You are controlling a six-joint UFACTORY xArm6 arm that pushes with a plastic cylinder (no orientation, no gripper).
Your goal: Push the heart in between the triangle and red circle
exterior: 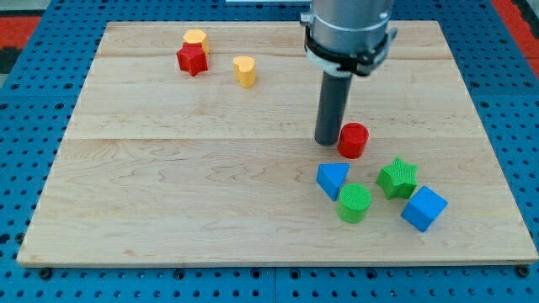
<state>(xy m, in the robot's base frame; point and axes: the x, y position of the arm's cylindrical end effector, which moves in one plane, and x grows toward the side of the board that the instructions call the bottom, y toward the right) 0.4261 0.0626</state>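
The yellow heart (pixel 244 71) lies near the view's top, left of centre. The red circle (pixel 354 140) sits right of centre. The blue triangle (pixel 332 179) lies just below it, slightly to the left. My tip (pixel 327 141) rests on the board right beside the red circle's left side, above the triangle and far to the lower right of the heart.
A yellow hexagon (pixel 195 39) and a red star (pixel 192 59) touch at the top left. A green circle (pixel 354 203), a green star (pixel 397 178) and a blue cube (pixel 424 208) cluster at the lower right beside the triangle. The wooden board (pixel 168 194) ends on all sides.
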